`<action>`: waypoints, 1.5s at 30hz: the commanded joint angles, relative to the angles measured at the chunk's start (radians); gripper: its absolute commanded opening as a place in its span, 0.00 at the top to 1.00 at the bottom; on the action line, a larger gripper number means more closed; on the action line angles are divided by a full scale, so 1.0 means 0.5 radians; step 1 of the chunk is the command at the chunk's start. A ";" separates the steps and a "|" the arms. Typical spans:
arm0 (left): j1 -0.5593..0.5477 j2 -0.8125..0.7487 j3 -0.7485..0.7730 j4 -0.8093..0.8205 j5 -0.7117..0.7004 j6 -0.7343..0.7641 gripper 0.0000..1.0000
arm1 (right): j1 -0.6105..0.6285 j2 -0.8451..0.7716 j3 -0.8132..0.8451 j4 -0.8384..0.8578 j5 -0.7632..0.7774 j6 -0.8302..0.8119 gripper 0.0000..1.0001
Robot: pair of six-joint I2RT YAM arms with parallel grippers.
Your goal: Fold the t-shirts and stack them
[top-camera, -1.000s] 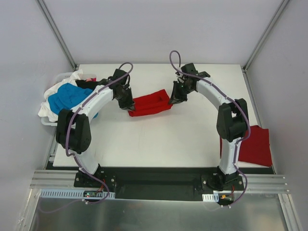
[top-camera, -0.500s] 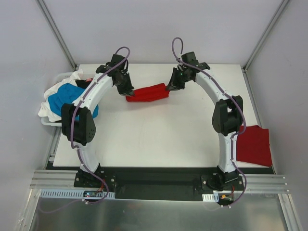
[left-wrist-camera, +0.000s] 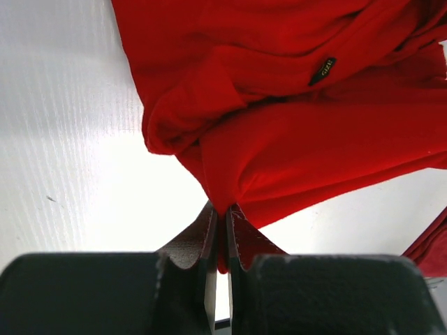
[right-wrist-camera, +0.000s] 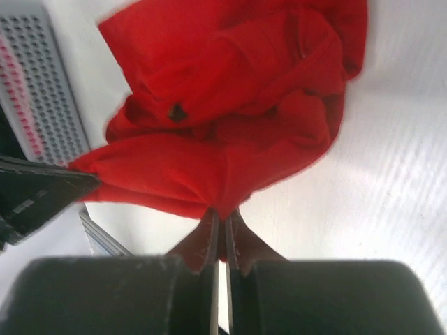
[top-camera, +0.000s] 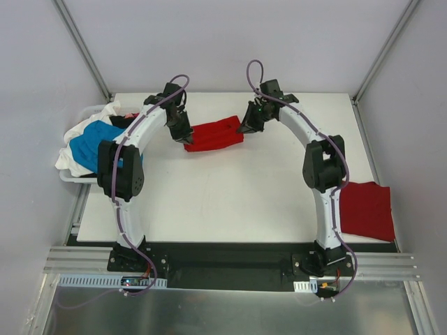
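while both arms reach toward the far side of the table point(top-camera: 230, 202), you've got the red t-shirt point(top-camera: 213, 134) stretched between them as a short crumpled band, left gripper point(top-camera: 186, 139) on its left end, right gripper point(top-camera: 244, 128) on its right end. left wrist view: jaws almost fully closed, just a thin pinch of red cloth caught between the fingertips, rest of the shirt fans out away from the tips in loose folds, small black label point(left-wrist-camera: 323, 70) showing on the upper layer. right wrist view: same story, jaws pressed close together on a point of red fabric, shirt bunched up beyond the fingers, white table surface behind it. so each gripper is clamped narrow on that one shirt. from the top view you can't tell if the middle of the shirt rests on the table or hangs just off it. other shirts: blue t-shirt point(top-camera: 98, 143) and white t-shirt point(top-camera: 73, 136) heaped in the basket point(top-camera: 68, 178) at the table's left edge, near the left arm's elbow but apart from its gripper. folded red t-shirt point(top-camera: 367, 209) lies flat at the near right corner, beside the right arm's lower link, well apart from both grippers
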 commanded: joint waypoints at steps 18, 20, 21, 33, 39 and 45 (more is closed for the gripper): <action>-0.258 -0.763 -1.076 0.194 0.046 -0.087 0.99 | 0.351 -0.850 -1.327 0.096 0.055 -0.226 0.99; -0.285 -0.806 -1.208 0.221 0.058 -0.099 0.99 | 0.375 -0.902 -1.364 0.050 0.080 -0.242 0.99; -0.291 -0.858 -1.248 0.224 0.062 -0.112 0.99 | 0.397 -0.917 -1.421 0.041 0.086 -0.245 0.99; -0.347 -1.315 -1.794 0.252 0.055 -0.244 0.98 | 0.621 -1.197 -1.784 0.053 0.159 -0.150 0.99; -0.371 -1.441 -1.896 0.200 0.117 -0.238 0.33 | 0.725 -1.129 -1.796 -0.121 0.171 -0.217 0.14; -0.429 -1.628 -1.773 -0.039 -0.021 -0.277 0.01 | 0.725 -1.313 -1.790 -0.177 0.334 -0.220 0.16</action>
